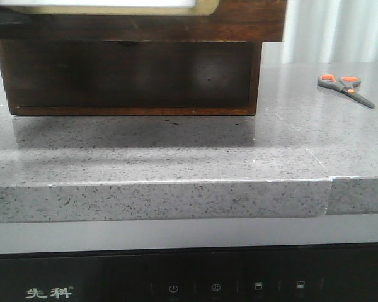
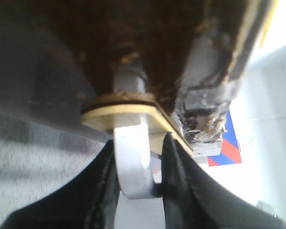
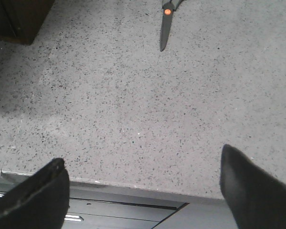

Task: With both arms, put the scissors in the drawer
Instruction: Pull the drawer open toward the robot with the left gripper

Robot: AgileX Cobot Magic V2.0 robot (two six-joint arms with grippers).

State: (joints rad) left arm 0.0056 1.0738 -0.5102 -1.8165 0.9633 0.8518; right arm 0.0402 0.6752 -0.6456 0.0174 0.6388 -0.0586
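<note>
Left gripper point(image 2: 139, 181): fingers closing around a white curved handle point(image 2: 133, 162) on the dark wooden cabinet point(image 1: 132, 75). Right gripper point(image 3: 143, 191): hanging spread wide, holding nothing, above the grey speckled counter point(image 3: 133, 109). Scissors point(image 3: 166, 21) lying flat well ahead of its fingertips, apart from the cabinet.

A speckled grey stone worktop point(image 1: 176, 157) (a seam splits its front edge near the right) sits above a black appliance panel point(image 1: 189, 283) bearing white characters and button icons.
</note>
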